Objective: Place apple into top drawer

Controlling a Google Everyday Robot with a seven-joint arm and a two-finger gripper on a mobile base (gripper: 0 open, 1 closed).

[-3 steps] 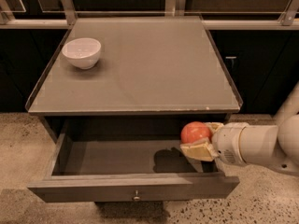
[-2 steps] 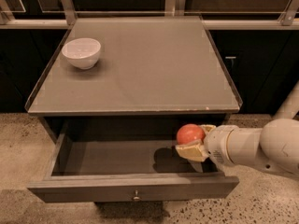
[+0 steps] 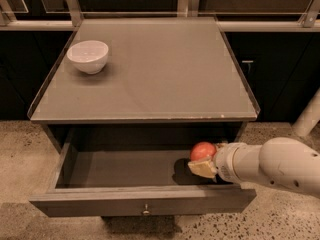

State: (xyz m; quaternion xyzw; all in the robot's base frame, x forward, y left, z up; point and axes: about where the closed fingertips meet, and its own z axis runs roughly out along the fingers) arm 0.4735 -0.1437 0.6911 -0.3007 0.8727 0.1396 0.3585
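The top drawer (image 3: 110, 170) stands pulled open under the grey cabinet top, its flat front panel low in the camera view with a small metal knob (image 3: 145, 211) at its centre. My gripper (image 3: 201, 160) reaches in from the right over the drawer's right half, a little above its floor. It is shut on the red-orange apple (image 3: 202, 150), which sits between the tan fingers (image 3: 201, 169). The arm's white body stretches off to the right edge.
A white bowl (image 3: 88, 56) stands on the cabinet top (image 3: 150, 69) at the back left. Dark cabinets and a metal rail run behind. A speckled floor lies in front and to both sides.
My gripper has moved a little to the left and lower into the open drawer with the apple still held. The bowl and the drawer have not moved.
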